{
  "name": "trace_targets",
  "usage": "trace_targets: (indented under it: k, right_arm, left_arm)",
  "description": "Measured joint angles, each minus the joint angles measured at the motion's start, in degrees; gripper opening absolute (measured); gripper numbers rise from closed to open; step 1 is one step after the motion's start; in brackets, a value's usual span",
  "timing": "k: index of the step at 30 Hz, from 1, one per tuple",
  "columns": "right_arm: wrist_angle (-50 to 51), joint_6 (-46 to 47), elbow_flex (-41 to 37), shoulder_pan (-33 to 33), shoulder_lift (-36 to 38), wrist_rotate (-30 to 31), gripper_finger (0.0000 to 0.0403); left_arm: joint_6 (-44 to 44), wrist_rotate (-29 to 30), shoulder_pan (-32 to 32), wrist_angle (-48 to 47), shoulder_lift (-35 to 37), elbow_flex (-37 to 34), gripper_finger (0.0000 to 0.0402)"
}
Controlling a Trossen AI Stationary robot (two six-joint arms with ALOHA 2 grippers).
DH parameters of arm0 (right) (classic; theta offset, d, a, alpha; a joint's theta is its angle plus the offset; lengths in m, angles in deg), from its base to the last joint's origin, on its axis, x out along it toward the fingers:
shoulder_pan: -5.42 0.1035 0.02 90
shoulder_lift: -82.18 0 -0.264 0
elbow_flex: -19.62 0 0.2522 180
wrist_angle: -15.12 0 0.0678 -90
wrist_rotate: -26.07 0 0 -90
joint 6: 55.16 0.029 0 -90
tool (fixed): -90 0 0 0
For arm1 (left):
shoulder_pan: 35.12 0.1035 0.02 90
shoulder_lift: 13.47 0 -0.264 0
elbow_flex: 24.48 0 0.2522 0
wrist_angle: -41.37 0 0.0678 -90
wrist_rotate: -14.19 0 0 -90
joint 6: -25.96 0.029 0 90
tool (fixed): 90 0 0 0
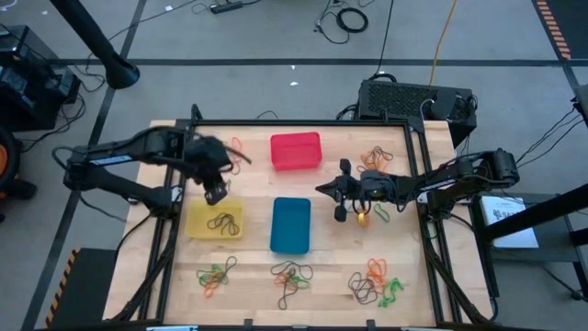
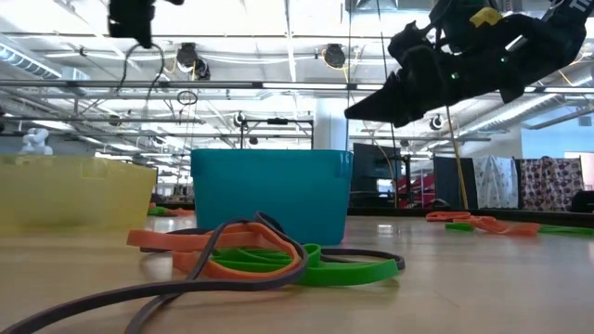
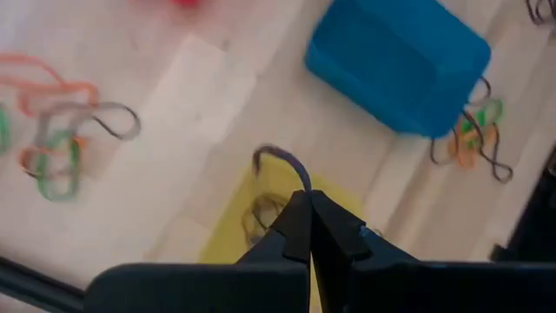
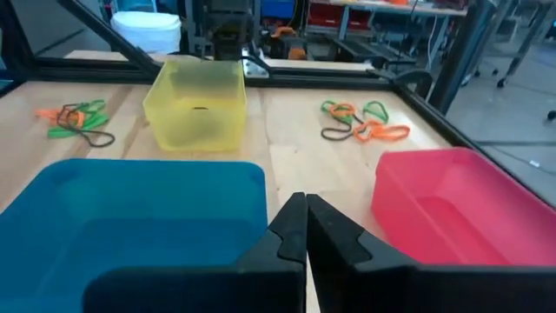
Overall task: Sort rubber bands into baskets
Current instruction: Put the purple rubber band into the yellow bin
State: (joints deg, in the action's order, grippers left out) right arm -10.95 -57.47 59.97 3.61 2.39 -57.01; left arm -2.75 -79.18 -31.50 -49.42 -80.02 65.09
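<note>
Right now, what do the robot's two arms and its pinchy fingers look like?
Both arms are dark, almost black, built of jointed tube-like segments. The left gripper ends in two black wedge-shaped fingers that taper to a point, and the right gripper looks the same. Near the right gripper's wrist glows a small orange-yellow light, and from table height a yellow patch shows on that arm. Thin black cables run along it.

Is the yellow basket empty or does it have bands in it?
Not empty: dark rubber bands lie inside the yellow basket; the high view shows them.
</note>
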Motion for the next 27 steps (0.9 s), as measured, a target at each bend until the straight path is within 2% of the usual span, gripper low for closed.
trace_targets:
  k: [8, 12, 21, 27]
  right_arm:
    - [-4.05, -1.88, 0.00, 0.00, 0.00, 0.00, 0.0000]
    - [-5.35, -1.90, 0.00, 0.00, 0.00, 0.00, 0.0000]
    - [-5.19, -1.47, 0.00, 0.00, 0.00, 0.00, 0.0000]
    - [-3.70, -1.40, 0.00, 0.03, 0.00, 0.02, 0.0000]
  left_arm:
    - [-10.79, 0.13, -9.94, 2.15, -0.56, -9.36, 0.0002]
    - [-11.50, 0.20, -12.62, 4.40, -0.59, -15.45, 0.0002]
    - [-11.10, -0.61, -13.51, 9.46, -0.57, -27.37, 0.0002]
    - [-8.72, 6.47, -13.49, 11.22, -0.63, -30.24, 0.0017]
